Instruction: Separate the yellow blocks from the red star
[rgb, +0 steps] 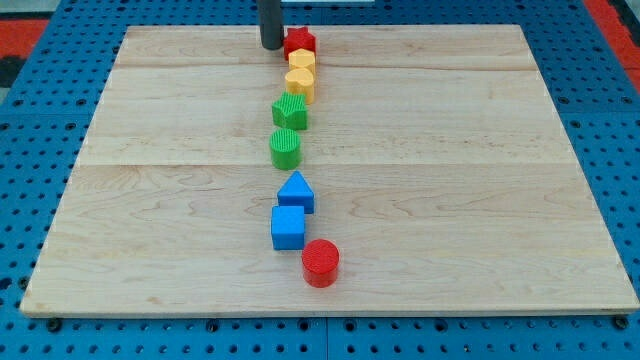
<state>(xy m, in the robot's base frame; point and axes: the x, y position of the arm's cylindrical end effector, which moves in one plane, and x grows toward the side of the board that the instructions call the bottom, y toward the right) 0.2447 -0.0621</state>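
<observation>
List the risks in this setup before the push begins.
My tip sits just left of the red star, which touches the yellow blocks; a push might drag them along together. The star lies near the board's top edge and could slide off. Shoved downward, the yellows may hit the green blocks.

No text, label, brand, number or sign can be read anywhere in the camera view. The wooden bench (480, 200) shows only bare grain, and the blue pegboard (30, 150) around it carries plain holes without markings. The coloured blocks running down the middle of the frame have ribbed or smooth faces with nothing printed on them, and the dark rod at the top centre bears no lettering.
</observation>
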